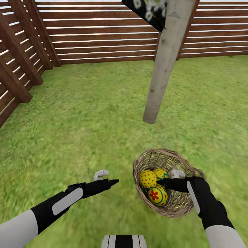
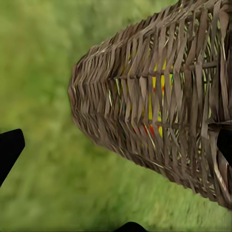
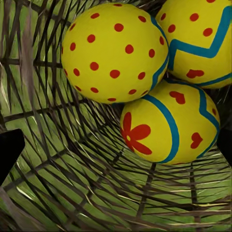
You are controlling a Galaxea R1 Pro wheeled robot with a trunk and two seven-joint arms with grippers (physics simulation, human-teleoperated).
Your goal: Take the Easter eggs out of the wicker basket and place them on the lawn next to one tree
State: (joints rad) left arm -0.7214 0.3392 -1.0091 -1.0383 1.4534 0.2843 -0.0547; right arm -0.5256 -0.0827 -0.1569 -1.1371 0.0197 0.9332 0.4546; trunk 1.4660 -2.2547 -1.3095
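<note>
**Right gripper reaches into the basket, eggs just ahead**

Right gripper [image 1: 169, 181] sits inside the mouth of the wicker basket [image 1: 174, 206], its dark fingers spread apart with nothing between them; in the right wrist view the two fingertips stand at either edge of the picture, the eggs lying straight ahead between them. Nearest is the flower-painted egg [image 3: 169, 123], with the dotted egg [image 3: 113, 50] and the zigzag egg [image 3: 198, 41] touching it just behind. All three rest against the basket's wall. The basket appears tipped toward the robot, though whether it rests on the lawn [image 1: 86, 113] cannot be told from this angle. Left gripper [image 1: 108, 179] hangs outside, beside the basket's woven flank, apparently released and empty. The right arm is plainly the nearer one for the first pick. Beyond the basket, the pale trunk of the tree [image 1: 163, 65] stands near.
</note>
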